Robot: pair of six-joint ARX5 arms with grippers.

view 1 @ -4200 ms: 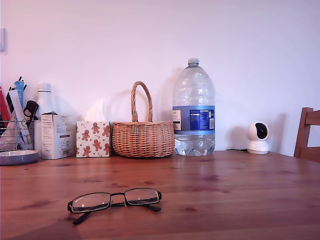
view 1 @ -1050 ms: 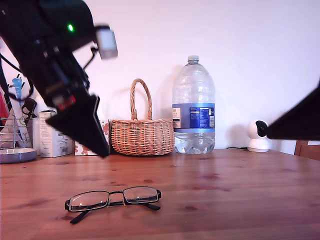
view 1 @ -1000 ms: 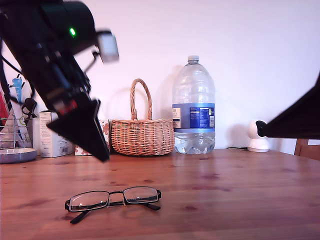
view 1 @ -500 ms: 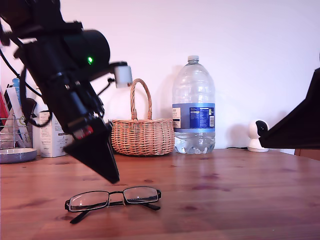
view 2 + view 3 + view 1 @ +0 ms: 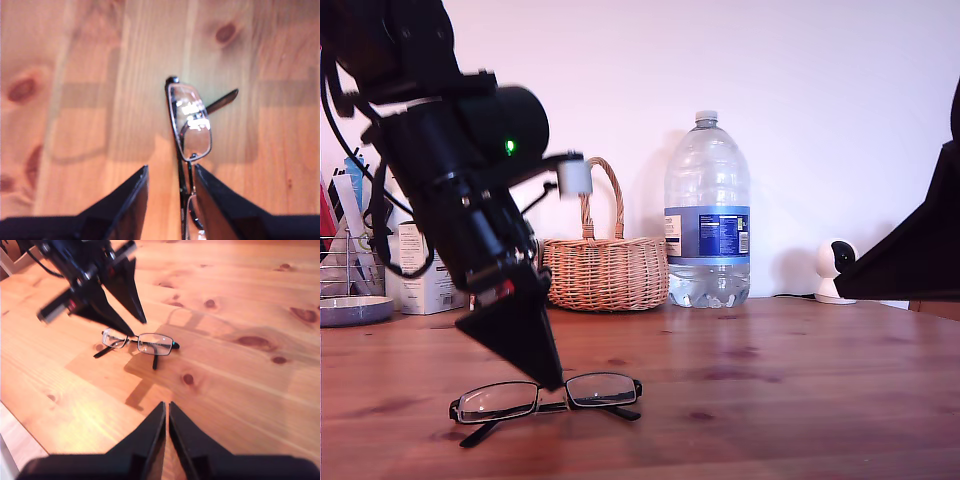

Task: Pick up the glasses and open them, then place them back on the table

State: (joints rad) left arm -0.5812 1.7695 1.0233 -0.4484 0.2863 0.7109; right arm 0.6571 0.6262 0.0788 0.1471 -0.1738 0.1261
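Glasses (image 5: 546, 397): unfolded, on table (image 5: 770, 380); my first gripper (image 5: 169, 187) jaws apart over bridge; my second gripper (image 5: 166, 415) jaws nearly together, well apart

basket (image 5: 606, 272), water bottle (image 5: 707, 215), camera (image 5: 836, 270)

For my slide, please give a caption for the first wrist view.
My first gripper, fingers open, straddles the bridge of the glasses on the table.

The exterior view sits low at the table's (image 5: 770, 400) edge, facing the back wall. The first wrist view looks steeply down, close above the glasses (image 5: 190, 127). The second wrist view looks obliquely from farther off; all three share the glasses.
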